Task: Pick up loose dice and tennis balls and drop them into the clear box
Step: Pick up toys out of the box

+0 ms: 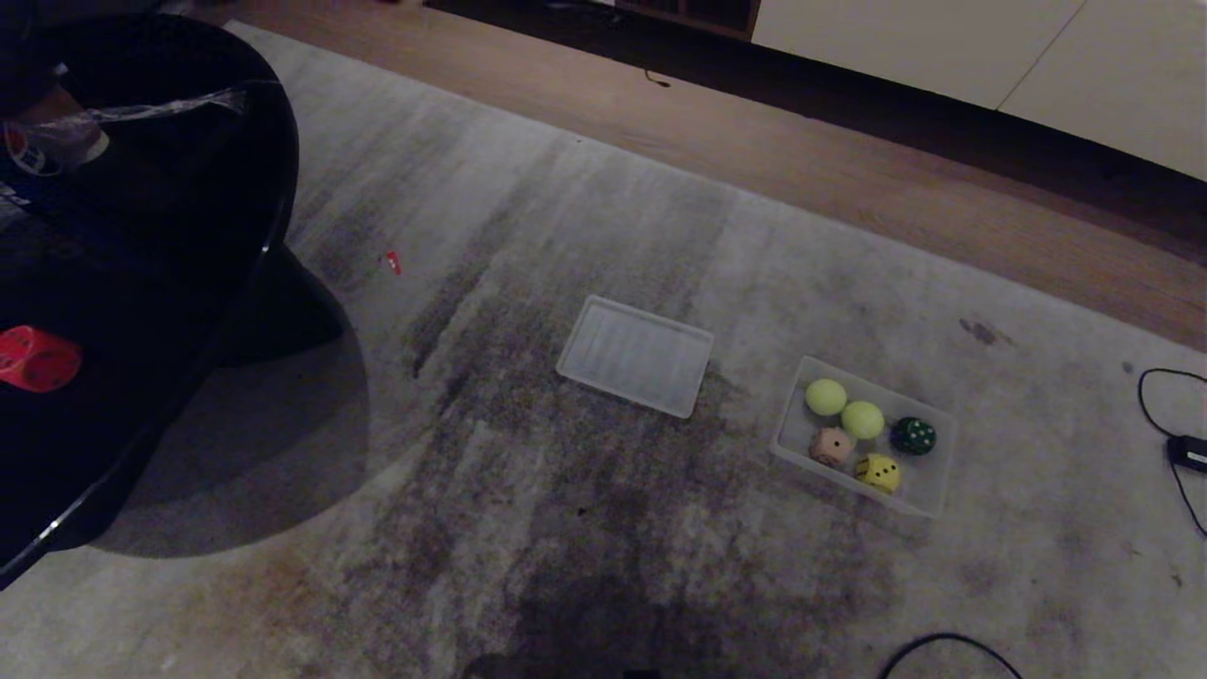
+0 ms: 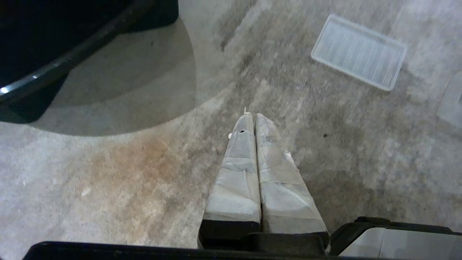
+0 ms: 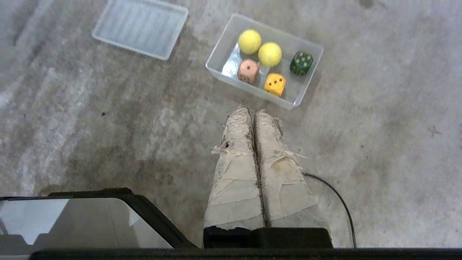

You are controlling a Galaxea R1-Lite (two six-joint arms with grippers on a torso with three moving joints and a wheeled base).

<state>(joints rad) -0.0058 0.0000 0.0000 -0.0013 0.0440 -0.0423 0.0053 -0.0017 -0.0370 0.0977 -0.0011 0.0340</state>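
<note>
**Red die still out, on the left**

Clear box [image 1: 934,471] sits on the carpet [image 1: 528,490], holding two tennis balls [image 1: 826,397], plus pinkish [image 1: 831,446], yellow [image 1: 879,471] and green dice [image 1: 913,436]. Red die [image 1: 36,358] lies apart on the dark round worktop [image 1: 189,245], far left of the box. Left claw [image 2: 251,116] pressed together, empty, above carpet; right claw [image 3: 252,111] likewise, just short of the box. Judgement: left arm is nearer the red die.

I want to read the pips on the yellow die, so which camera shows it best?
The right wrist view: the yellow die sits lit and unobstructed in the clear box, three dark pips showing on top. The head view shows it dim and smaller. The left wrist view does not show it.
</note>
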